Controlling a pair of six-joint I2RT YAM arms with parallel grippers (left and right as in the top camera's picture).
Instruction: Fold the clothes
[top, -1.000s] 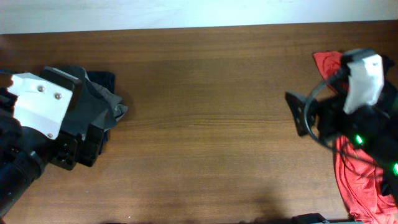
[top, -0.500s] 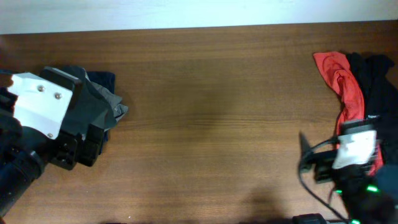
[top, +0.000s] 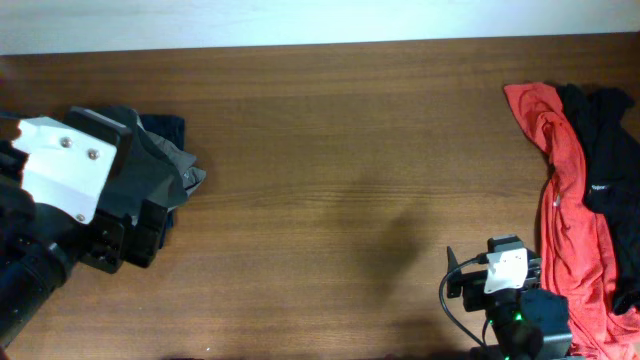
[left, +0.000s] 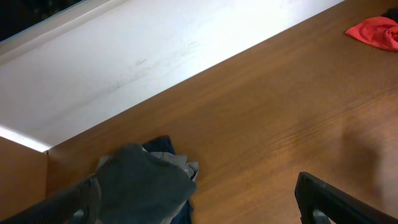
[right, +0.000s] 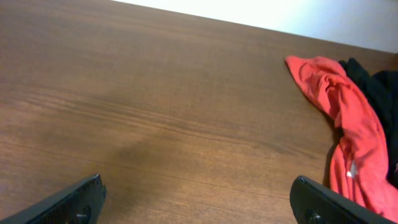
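A small pile of clothes lies at the table's left: a dark grey garment (top: 160, 172) on top, with light grey and dark navy cloth (top: 168, 128) under it. It also shows in the left wrist view (left: 140, 186). My left gripper (top: 150, 185) hovers over this pile, open, fingers wide apart (left: 193, 210). A red top (top: 565, 220) and a black top (top: 605, 150) lie crumpled at the far right; the red top also shows in the right wrist view (right: 339, 102). My right gripper (top: 462, 285) is open and empty (right: 199, 208) near the front edge, left of the red top. No NIKE lettering shows.
The wooden table (top: 340, 170) runs to a white wall (left: 155, 56) at the back. The right arm's base (top: 525, 320) sits at the front edge, bottom right. The left arm's white housing (top: 60, 165) covers the pile's left part.
The right arm has drawn back from over the red and black tops down to the front edge, uncovering them. The left arm and the left pile have not moved.
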